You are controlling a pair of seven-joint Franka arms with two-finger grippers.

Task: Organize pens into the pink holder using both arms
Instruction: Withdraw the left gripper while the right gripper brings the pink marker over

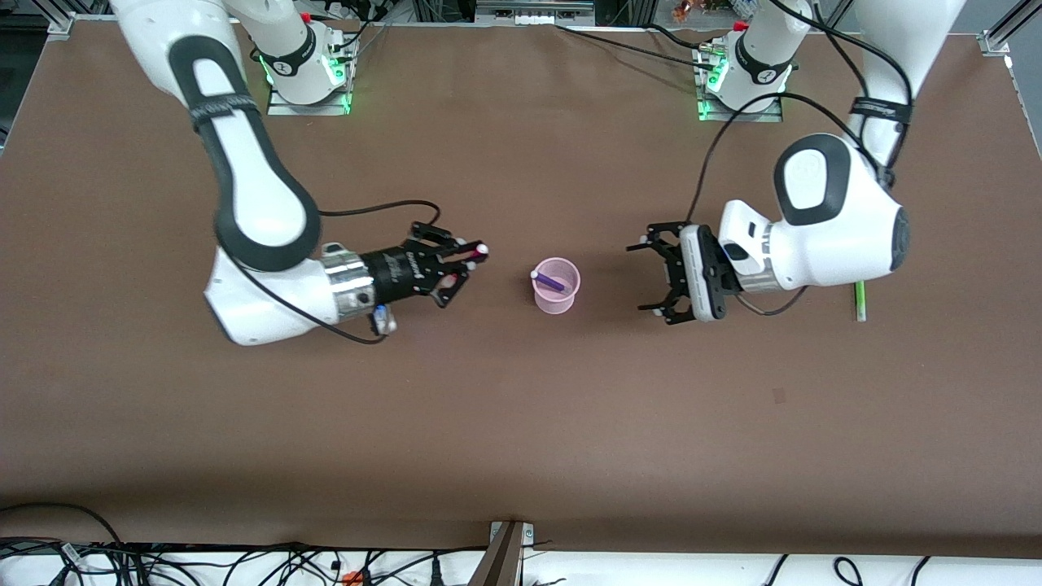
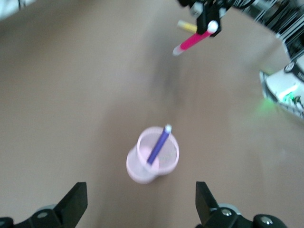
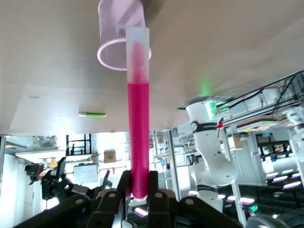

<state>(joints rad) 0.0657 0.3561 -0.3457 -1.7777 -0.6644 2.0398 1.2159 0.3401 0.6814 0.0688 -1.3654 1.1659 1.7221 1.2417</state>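
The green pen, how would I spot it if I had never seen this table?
Start at the brown table and go to the left arm's end, where the left gripper hangs open beside the pink holder. The green pen lies flat on the bare tabletop just past that arm's big white wrist. It is the only pen neither held nor in the holder.

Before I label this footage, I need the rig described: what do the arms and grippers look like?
Both arms are glossy white with black bands and trailing black cables. Each ends in a silver wrist ring and a black two-finger gripper: left gripper, right gripper.
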